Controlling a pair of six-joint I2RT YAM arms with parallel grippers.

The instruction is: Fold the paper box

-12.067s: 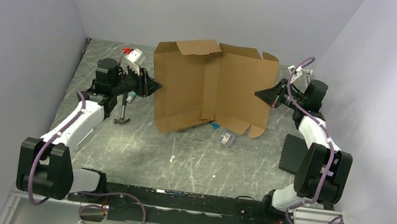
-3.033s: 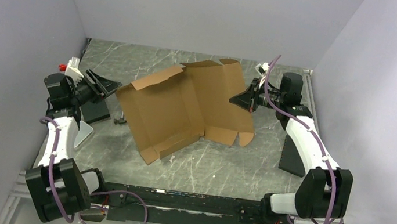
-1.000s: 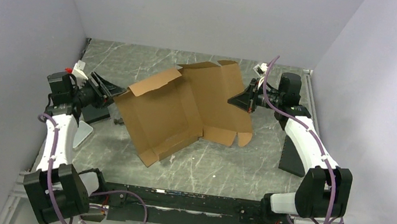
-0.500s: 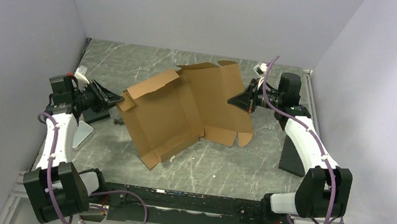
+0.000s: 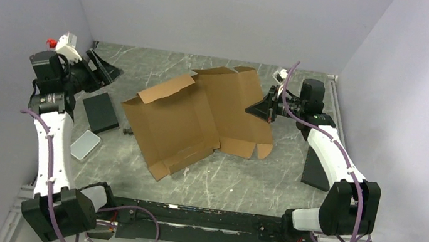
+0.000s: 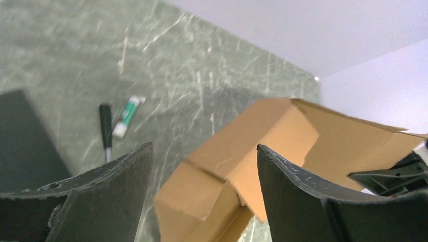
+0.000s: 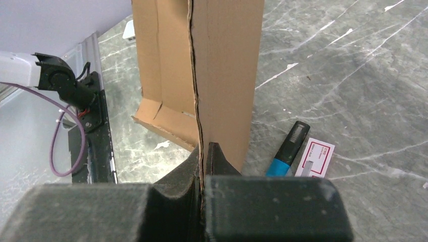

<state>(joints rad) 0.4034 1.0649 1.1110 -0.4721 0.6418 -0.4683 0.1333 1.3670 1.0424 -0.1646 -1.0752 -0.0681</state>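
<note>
The left hand (image 5: 107,68) has drawn back from the left flap of the paper box (image 5: 200,116), which it was touching half a second ago. It now hangs high at the far left, spread wide and holding nothing, well apart from the cardboard. The flap it nudged has sprung back, so I judge the fold did not take and the task is barely begun. The right hand (image 5: 255,109) has barely moved in the last second: it is closed tight on the sheet's right edge (its wrist view shows the edge pinched between the dark, foam-like pads). The box sits mid-table, still an open die-cut sheet that rises toward the right hand's grip. It is matte brown corrugated board with pressed creases and a rounded tab at its near right. The table (image 5: 223,173) is grey and marble-veined.
</note>
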